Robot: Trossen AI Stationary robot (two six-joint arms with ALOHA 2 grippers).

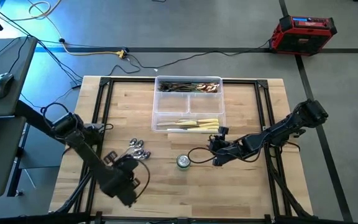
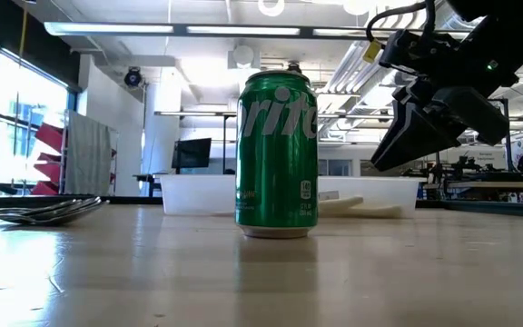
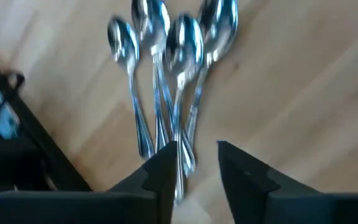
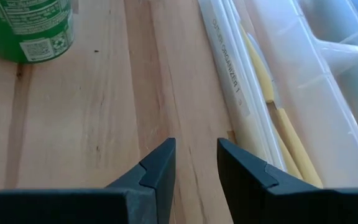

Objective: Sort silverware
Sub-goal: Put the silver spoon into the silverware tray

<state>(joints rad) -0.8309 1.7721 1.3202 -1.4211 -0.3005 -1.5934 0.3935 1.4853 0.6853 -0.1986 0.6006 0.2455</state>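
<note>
Shiny spoons (image 1: 138, 149) lie bunched on the table (knives (image 1: 194, 123) trayed).

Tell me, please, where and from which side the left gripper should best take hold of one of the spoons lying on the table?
Probably at a handle end, from above. The spoons lie flat, bowls fanned apart and handles bunched toward the left gripper, whose open fingers are still above the handle ends. The slim handles suit a narrow pinch; the rounded bowls do not.

A shiny silver finish is shown by the spoons (image 3: 166, 74). The can (image 2: 276, 154) is coloured green, and the knife handles (image 1: 194, 124) are coloured cream.
</note>
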